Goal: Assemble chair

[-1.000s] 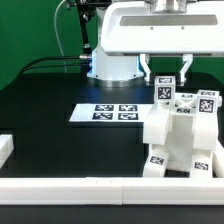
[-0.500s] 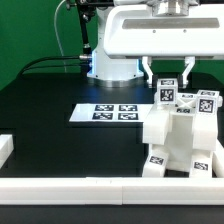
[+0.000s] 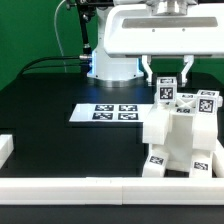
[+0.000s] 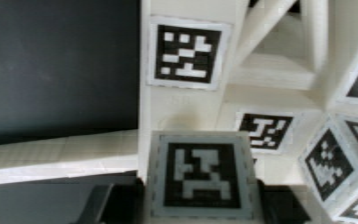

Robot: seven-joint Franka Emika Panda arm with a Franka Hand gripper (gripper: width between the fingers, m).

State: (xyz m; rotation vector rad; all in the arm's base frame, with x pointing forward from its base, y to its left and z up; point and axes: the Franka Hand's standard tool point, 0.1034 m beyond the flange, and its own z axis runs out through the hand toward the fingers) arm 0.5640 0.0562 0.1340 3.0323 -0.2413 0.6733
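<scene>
in the exterior view our glossy white two-finger gripper [image 3: 166, 72] hangs over the matte white blocky plastic chair [image 3: 180, 140], which sits against the white rail [image 3: 90, 186] at that view's right. in the wrist view its dark fingers [image 4: 114, 200] look clamped on a tagged upright part [image 4: 201, 172], so we judge we are seating or screwing in a leg, and next must keep it square while pressing or turning it home.

Seen from the wrist, the matte white plastic chair [image 4: 247, 110] fills most of the frame: blocky white surfaces and slanted bars meeting at angles, against a dark table [image 4: 51, 70] on one side. 7 black-and-white square tags are visible on its faces (3 of them cut off by the frame's edge). The nearest tagged white block [image 4: 202, 175] sits between the 2 dark gripper fingertips [image 4: 114, 200], which stand close on either side of it; actual contact is unclear.
</scene>
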